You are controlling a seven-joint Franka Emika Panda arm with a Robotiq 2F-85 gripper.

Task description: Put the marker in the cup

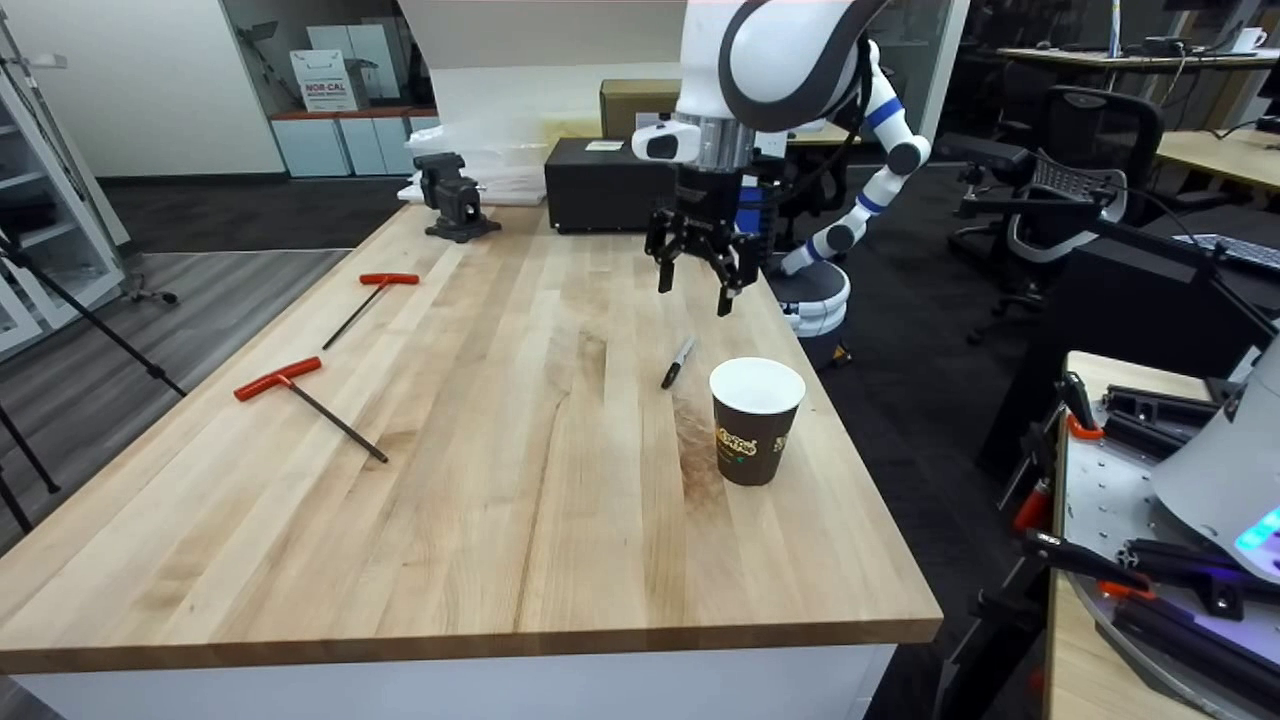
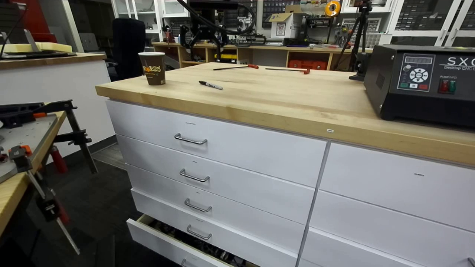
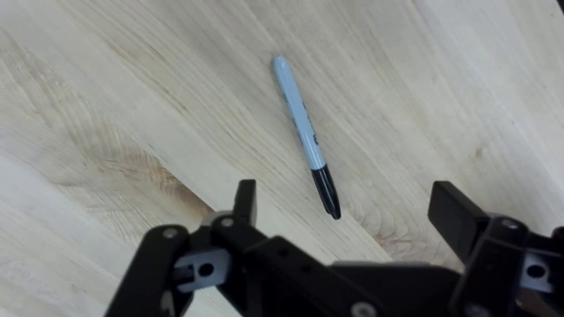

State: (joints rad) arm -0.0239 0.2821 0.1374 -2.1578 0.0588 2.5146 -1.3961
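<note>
Nearest in an exterior view, upright near an edge of the streaky butcher-block tabletop (image 1: 480,540): a tapered paper coffee cup (image 1: 757,424), likely light, easily toppled by a bump. Beyond, lying on the wood, apart: a smooth, slim Sharpie-style marker (image 1: 678,363), apt to roll under an off-centre pinch. Higher, farther: a black Robotiq gripper (image 1: 695,295), spread wide, empty.

Tabletop (image 1: 480,420) below the gripper (image 1: 695,292) is bright, evenly lit; carpet (image 1: 900,400) beyond it reads dark. Wrist view runs cool: marker (image 3: 300,121) crisp, fingers (image 3: 458,220) softer.
</note>
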